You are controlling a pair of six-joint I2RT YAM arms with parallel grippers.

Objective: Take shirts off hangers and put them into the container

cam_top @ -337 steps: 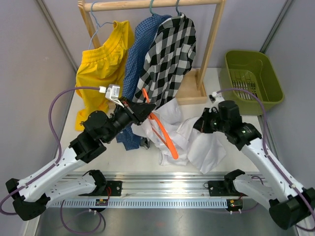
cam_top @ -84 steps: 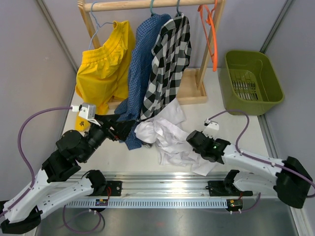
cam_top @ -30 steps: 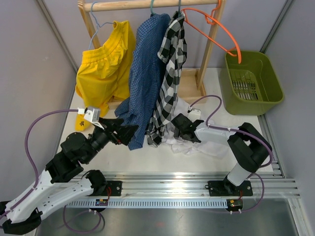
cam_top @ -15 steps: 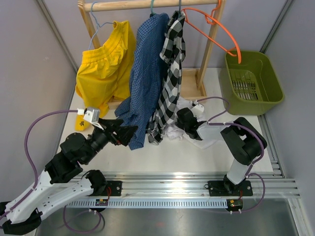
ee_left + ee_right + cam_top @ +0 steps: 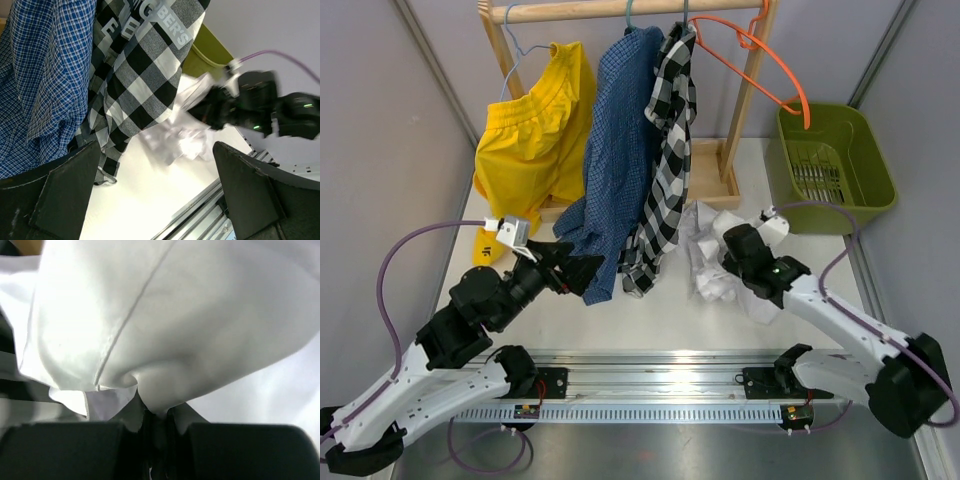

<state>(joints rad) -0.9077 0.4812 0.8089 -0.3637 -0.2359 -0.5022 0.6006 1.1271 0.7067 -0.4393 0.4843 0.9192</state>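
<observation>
Seen from above, a pale wooden rail (image 5: 620,10) stands at the far side of a white table (image 5: 620,320). A yellow garment (image 5: 530,130), a blue checked shirt (image 5: 615,150) and a black-and-white plaid shirt (image 5: 670,150) hang from it side by side. A bare orange hanger (image 5: 770,70) is hooked on the rail's right end and juts right toward the olive-green container (image 5: 878,150), which sits at the far right of the table.

The white shirt (image 5: 705,265) is a crumpled bundle on the right half of the table, left of the container, nearer than it and apart from it. The right gripper (image 5: 156,417) is nearly closed, pinching a fold of this white cloth.

The left gripper (image 5: 582,270) is spread wide and empty, just beside the blue shirt's lower hem.
</observation>
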